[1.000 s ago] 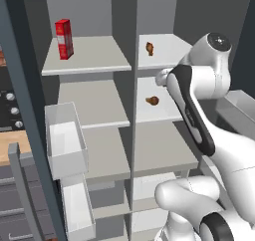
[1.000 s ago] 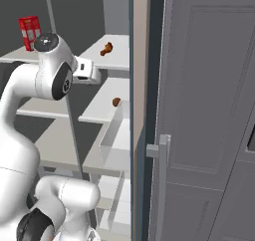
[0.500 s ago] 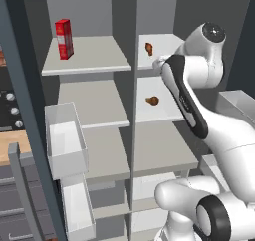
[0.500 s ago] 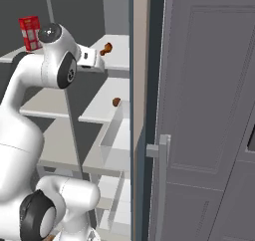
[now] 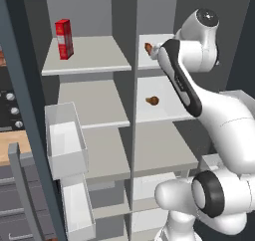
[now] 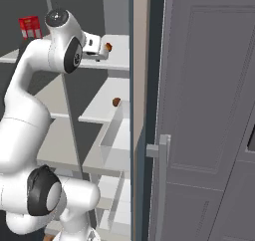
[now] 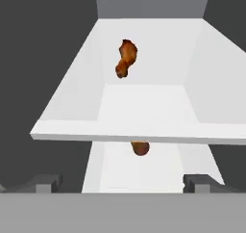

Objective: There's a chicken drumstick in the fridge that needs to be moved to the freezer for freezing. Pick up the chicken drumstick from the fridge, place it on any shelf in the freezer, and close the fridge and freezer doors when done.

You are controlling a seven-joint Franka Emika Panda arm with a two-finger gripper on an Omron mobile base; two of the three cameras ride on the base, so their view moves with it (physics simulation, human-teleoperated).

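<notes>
The chicken drumstick [image 7: 126,58] is a small orange-brown piece lying on the top shelf [image 5: 149,60] of the fridge, the right-hand section; it also shows in the side views [image 5: 148,48] [image 6: 108,47]. My gripper [image 7: 122,184] is open and empty, level with that shelf's front edge and just short of the drumstick [image 5: 156,51] [image 6: 98,48]. A darker brown lump [image 5: 153,100] [image 7: 140,148] lies on the shelf below. The freezer section [image 5: 94,100] stands open on the left with light-grey shelves. The fridge door [image 6: 199,110] stands open at my right.
A red carton [image 5: 63,39] [image 6: 30,27] stands on the freezer's top shelf. Clear bins [image 5: 64,140] hang on the open left door. Another clear bin [image 6: 113,135] hangs by the fridge door's edge, near its grey bar handle [image 6: 162,185]. A vertical divider [image 5: 133,85] separates the two sections.
The arm has risen and stretched forward, carrying the gripper from just below the top shelf's height up to the top shelf, close to the drumstick. The food has not moved.
</notes>
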